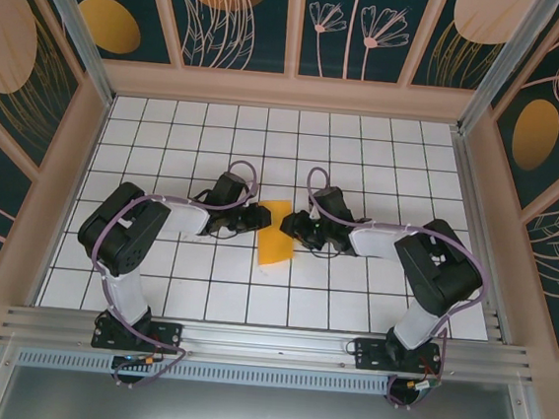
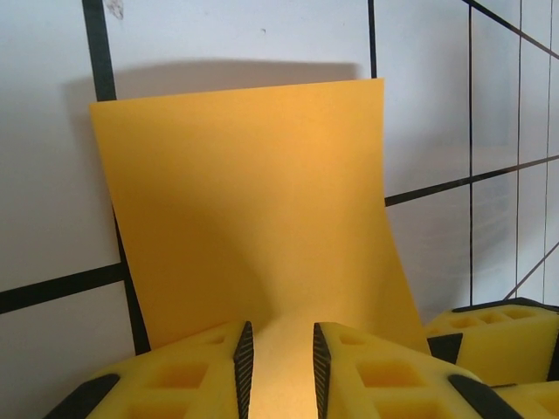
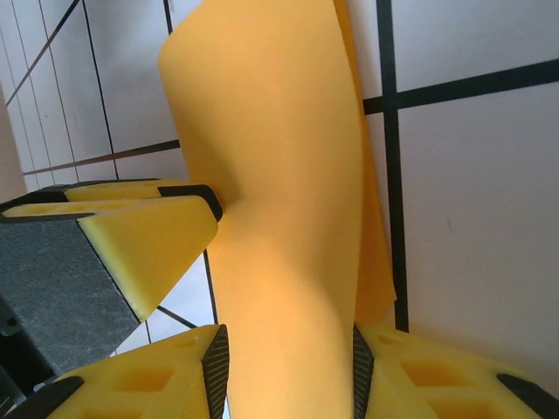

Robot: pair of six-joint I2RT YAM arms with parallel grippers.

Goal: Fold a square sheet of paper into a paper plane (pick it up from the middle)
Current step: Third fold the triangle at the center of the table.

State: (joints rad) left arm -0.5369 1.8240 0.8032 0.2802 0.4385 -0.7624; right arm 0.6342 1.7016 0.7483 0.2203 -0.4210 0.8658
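1. The square sheet of paper (image 1: pixel 276 241) is located at the centre of the table (image 1: pixel 349 305), bowed upward rather than flat.
2. It is not pinched by either gripper; the jaws stand part open, the left gripper (image 1: pixel 258 219) at its 9 o'clock and the right gripper (image 1: pixel 293 229) at its 3 o'clock.
3. No pointed nose is formed, so most folds are judged outstanding.

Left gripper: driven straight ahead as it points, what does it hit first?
The square sheet of paper, already between its fingers; the right gripper faces it just beyond, depth unclear.

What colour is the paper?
The paper is plain orange-yellow, no pattern; the left wrist view shows it best.
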